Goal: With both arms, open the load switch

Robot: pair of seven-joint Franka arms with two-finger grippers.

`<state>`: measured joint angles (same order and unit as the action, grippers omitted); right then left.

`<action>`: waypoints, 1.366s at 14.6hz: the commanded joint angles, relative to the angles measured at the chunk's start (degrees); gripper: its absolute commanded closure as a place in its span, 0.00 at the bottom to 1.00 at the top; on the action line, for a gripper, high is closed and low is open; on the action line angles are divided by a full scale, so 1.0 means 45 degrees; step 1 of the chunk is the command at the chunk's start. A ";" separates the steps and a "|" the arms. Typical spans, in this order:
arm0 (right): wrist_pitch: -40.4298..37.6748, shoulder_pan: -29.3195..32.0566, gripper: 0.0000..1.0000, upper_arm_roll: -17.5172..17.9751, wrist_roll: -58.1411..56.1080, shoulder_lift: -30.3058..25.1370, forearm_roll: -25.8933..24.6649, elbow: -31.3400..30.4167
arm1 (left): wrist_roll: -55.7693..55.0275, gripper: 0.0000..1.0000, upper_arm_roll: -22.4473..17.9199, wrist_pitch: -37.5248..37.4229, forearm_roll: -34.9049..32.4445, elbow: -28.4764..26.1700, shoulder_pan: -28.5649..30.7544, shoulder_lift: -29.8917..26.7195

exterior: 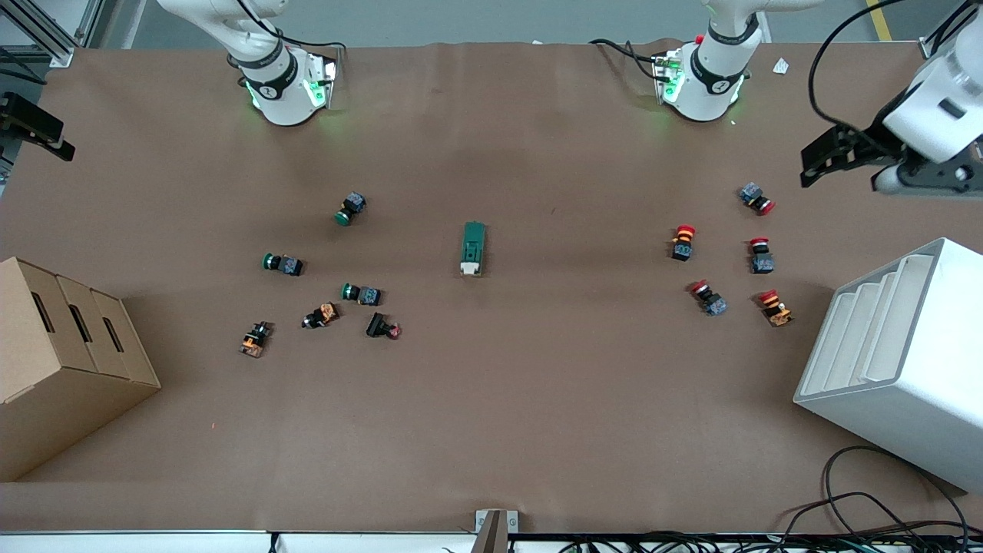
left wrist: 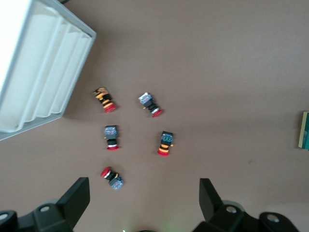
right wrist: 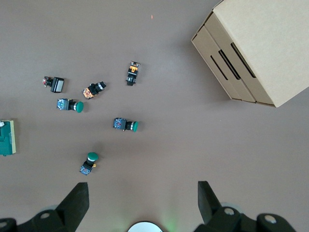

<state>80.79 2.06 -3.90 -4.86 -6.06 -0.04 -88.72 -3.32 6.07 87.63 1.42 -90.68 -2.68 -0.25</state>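
The load switch [exterior: 473, 248], a dark green block with a cream tab at the end nearer the front camera, lies flat at the middle of the table. Only its edge shows in the left wrist view [left wrist: 304, 130] and in the right wrist view [right wrist: 7, 137]. My left gripper [exterior: 814, 165] hangs open and empty high over the left arm's end of the table, its fingers [left wrist: 76, 195] spread wide. At the right arm's end, my right gripper [exterior: 46, 134] hangs open and empty too, fingers [right wrist: 77, 200] wide apart. Both are far from the switch.
Several red-capped push buttons [exterior: 683, 242] lie toward the left arm's end, beside a white slotted rack [exterior: 898, 361]. Several green-capped and dark push buttons [exterior: 284, 264] lie toward the right arm's end, beside a cardboard box [exterior: 61, 361].
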 commanded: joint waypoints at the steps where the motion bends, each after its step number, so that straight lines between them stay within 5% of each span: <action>1: 0.0075 0.0089 0.00 0.0105 0.0143 -0.0217 0.0281 -0.0207 | -0.0238 0.00 0.0679 0.0735 0.0289 0.1107 -0.0614 0.2354; 4: 0.0095 0.0108 0.00 0.0066 0.0143 -0.0217 0.0360 -0.0207 | -0.2144 0.00 0.0955 0.3275 -0.0450 0.1029 -0.2038 0.3704; 10: 0.0036 0.0089 0.00 0.0086 0.0046 -0.0217 0.0340 -0.0070 | -0.9994 0.00 0.0955 0.7102 -0.1541 0.0231 -0.5358 0.5307; 20: 0.0114 0.0264 0.00 0.0008 0.0026 0.0816 0.0360 0.0282 | -1.9626 0.00 0.0955 1.0113 -0.6774 -0.0279 -0.9696 0.8236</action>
<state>80.91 2.20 -4.33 -4.88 -4.94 0.80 -87.75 -85.96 10.85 131.04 -24.87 -92.35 -44.14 35.25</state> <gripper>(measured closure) 0.000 0.000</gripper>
